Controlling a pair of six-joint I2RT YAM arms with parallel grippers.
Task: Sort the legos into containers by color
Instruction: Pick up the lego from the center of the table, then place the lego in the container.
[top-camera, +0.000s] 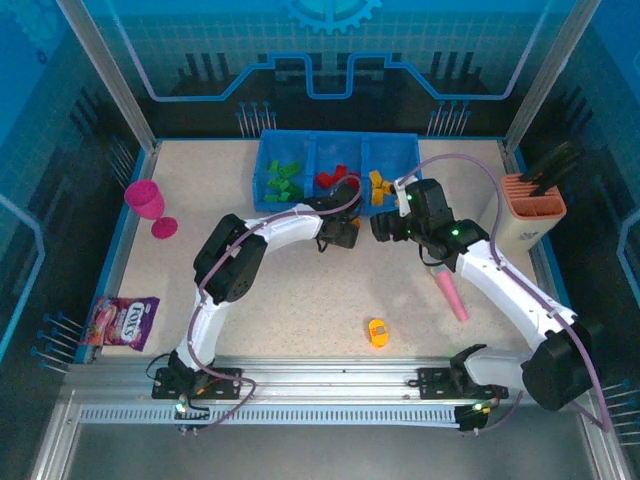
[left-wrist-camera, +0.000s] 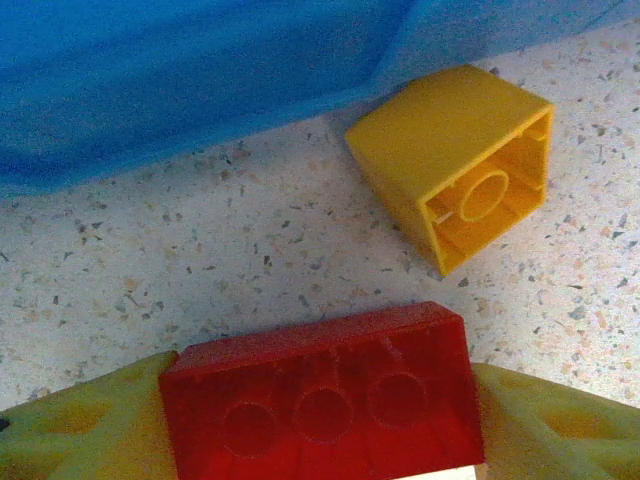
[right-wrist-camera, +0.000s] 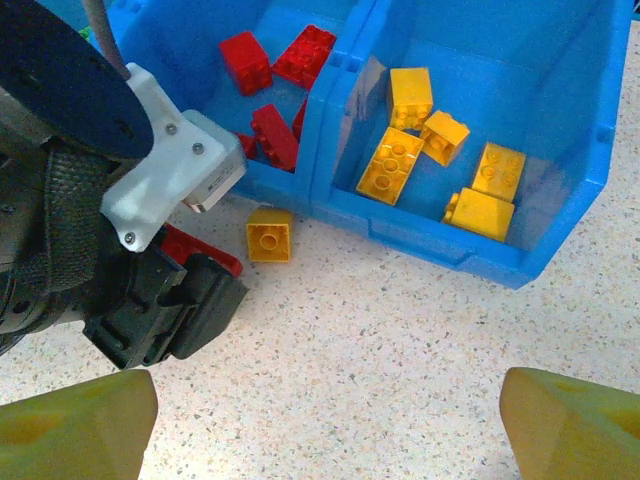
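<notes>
Red lego (left-wrist-camera: 320, 395) sits clamped in the left gripper (left-wrist-camera: 325, 425) beside the blue tray (left-wrist-camera: 150, 80); right gripper (right-wrist-camera: 325, 420) stands spread wide

- The left arm (top-camera: 235, 262) rises from its base at the near edge, folds sharply at the elbow and reaches forward and to the right.
- The left gripper (top-camera: 340, 232) points downward. Its yellow-green fingers (left-wrist-camera: 70, 430) sit against both ends of a red lego (left-wrist-camera: 320, 385).
- The right arm (top-camera: 505, 285) stretches from its base forward and to the left.
- The right gripper (top-camera: 384, 226) is just beside the left one, not touching it. Its fingers (right-wrist-camera: 75, 425) are spread wide apart.
</notes>
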